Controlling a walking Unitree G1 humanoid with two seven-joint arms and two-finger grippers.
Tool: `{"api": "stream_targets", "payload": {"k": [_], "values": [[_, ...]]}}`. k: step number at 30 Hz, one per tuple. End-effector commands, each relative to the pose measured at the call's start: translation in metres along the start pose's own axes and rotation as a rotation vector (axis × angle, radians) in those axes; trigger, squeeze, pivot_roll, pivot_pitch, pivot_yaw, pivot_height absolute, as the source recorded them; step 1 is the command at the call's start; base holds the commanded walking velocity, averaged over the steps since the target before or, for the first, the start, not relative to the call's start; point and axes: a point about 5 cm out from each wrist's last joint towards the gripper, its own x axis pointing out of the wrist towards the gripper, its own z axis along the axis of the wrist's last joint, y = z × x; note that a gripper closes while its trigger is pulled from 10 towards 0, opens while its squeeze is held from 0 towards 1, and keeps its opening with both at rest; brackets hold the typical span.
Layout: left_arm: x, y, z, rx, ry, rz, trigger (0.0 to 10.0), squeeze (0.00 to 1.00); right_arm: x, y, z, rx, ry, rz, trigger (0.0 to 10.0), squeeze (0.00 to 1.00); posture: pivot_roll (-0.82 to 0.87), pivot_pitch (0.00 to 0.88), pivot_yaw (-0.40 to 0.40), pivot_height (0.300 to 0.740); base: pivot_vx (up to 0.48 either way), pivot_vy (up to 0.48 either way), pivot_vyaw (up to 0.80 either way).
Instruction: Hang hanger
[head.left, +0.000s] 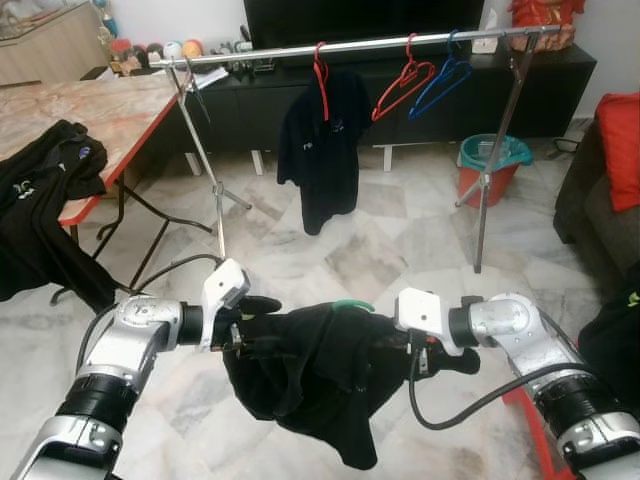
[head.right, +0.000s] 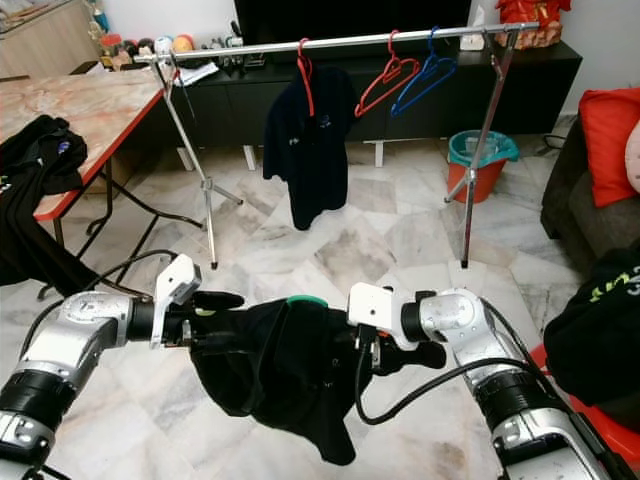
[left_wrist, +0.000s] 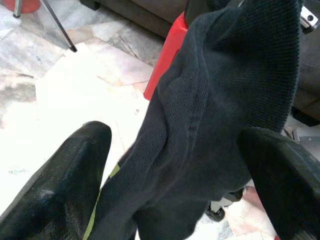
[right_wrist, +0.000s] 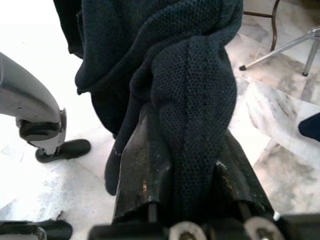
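Observation:
A black shirt (head.left: 320, 375) on a green hanger (head.left: 352, 304) hangs low between my two grippers. My left gripper (head.left: 248, 325) is at the shirt's left edge. Its fingers (left_wrist: 65, 185) stand apart, with the cloth and a strip of green hanger between them. My right gripper (head.left: 415, 350) is shut on a bunched fold of the shirt (right_wrist: 195, 90). Farther ahead stands a silver clothes rail (head.left: 350, 46). It carries another black shirt on a red hanger (head.left: 322, 140), an empty red hanger (head.left: 403, 85) and an empty blue hanger (head.left: 442, 82).
A marble-topped table (head.left: 90, 110) with a red edge is at the left, with black clothes (head.left: 45, 200) draped over it. A teal and orange bucket (head.left: 490, 165) sits by the rack's right leg (head.left: 490, 180). A dark sofa with a red cushion (head.left: 622, 145) is at the right.

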Motion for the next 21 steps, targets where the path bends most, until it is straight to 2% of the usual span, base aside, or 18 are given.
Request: {"api": "stream_targets", "payload": {"k": [1, 7, 21], "values": [[-0.003, 0.004, 0.008, 0.02, -0.02, 0.018, 10.0, 0.0, -0.001, -0.004, 0.013, -0.04, -0.045, -0.011, 0.0, 0.0, 0.02, 0.0, 0.137, 0.74, 0.0, 0.0, 0.0], [-0.002, 0.003, 0.006, 0.027, 0.001, -0.003, 10.0, 0.0, 0.0, -0.004, 0.016, -0.042, -0.054, -0.008, 0.0, 0.0, 0.02, 0.0, 0.137, 0.74, 0.0, 0.0, 0.0], [0.015, -0.002, 0.001, 0.02, 0.007, -0.051, 10.0, 0.0, 0.0, -0.003, 0.025, -0.062, -0.077, 0.016, 0.0, 0.0, 0.01, 0.0, 0.136, 0.74, 0.0, 0.0, 0.0]]}}
